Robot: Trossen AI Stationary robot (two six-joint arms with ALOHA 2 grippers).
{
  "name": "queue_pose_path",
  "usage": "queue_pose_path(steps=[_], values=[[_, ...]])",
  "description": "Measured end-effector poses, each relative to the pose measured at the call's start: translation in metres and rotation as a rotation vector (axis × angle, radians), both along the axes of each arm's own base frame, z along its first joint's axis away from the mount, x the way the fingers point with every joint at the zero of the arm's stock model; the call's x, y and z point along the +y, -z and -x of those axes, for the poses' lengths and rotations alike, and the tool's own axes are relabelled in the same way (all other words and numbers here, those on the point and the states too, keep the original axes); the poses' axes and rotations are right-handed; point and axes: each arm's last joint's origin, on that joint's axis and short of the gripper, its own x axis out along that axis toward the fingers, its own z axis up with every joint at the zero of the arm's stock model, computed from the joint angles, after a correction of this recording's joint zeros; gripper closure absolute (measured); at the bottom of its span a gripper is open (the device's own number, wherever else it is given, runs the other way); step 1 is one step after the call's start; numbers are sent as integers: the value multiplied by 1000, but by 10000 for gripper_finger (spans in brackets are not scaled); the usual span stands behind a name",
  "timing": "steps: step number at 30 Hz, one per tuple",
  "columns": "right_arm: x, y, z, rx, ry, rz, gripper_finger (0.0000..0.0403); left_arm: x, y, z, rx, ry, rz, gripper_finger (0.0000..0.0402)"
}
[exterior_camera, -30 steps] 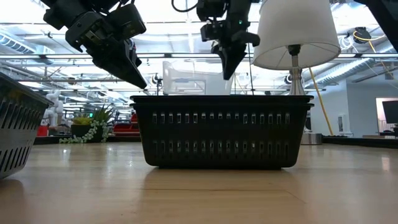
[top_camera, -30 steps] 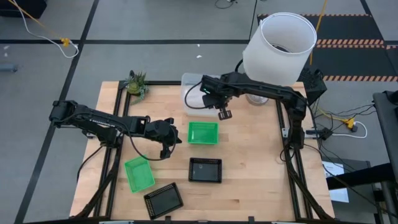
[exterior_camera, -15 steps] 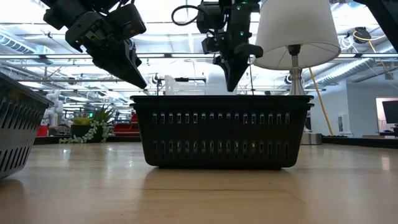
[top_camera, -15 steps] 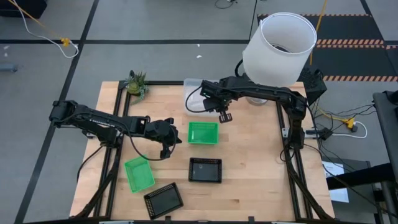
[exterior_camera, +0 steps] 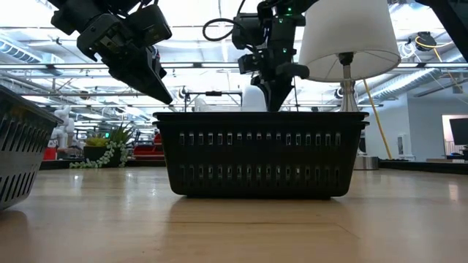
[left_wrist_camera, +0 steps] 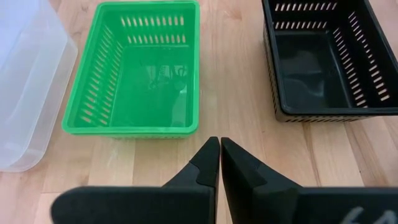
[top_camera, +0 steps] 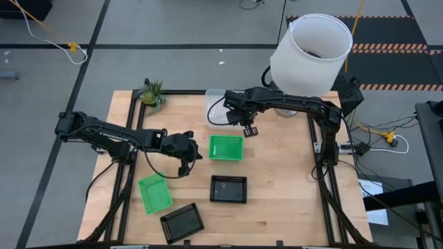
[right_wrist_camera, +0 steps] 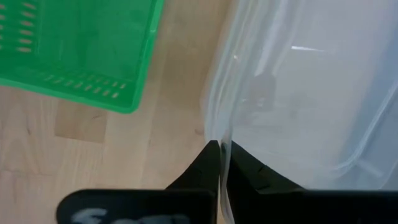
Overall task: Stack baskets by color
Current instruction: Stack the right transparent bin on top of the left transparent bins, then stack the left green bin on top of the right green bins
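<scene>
The right gripper (top_camera: 250, 129) is hanging over the table's back middle, at about twelve o'clock from the center green basket (top_camera: 226, 147), and the right wrist view is showing its fingers pinched shut on the thin rim of the clear basket (right_wrist_camera: 298, 93), which is sitting at the table's far edge just beyond that green one. The left gripper (top_camera: 187, 156) is waiting with fingers pressed together and holding nothing, at nine o'clock of the center green basket. A second green basket (top_camera: 154, 192) is lying toward seven o'clock of the table, with one black basket (top_camera: 228, 188) at six o'clock of the center green one and another black basket (top_camera: 182, 221) near the front edge. These baskets are looking light, thin-walled and somewhat flexible, so the pinched rim is likely bending a little under lift; the smooth plastic may be slippery, and a grip at mid-wall on a long side probably keeps it from tilting or swinging. The clear basket's solid walls are giving the fingers no holes to catch on, and the clear plastic is probably prone to cracking if squeezed hard. The lampshade (top_camera: 310, 52) is looming close behind the right arm.
</scene>
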Motion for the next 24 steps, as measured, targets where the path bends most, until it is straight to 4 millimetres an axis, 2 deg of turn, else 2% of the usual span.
queue_pose_path(steps=[5,13,18,24], values=[[-1,1,-2,-16,-15,13,375,0,0,0,0,0,0,382],[4,-5,-3,-31,9,91,283,0,0,0,5,2,-2,382],[27,-22,-2,-88,60,133,248,-1,1,1,20,4,-3,382],[72,-47,6,-199,131,87,239,-5,2,2,27,6,14,382]])
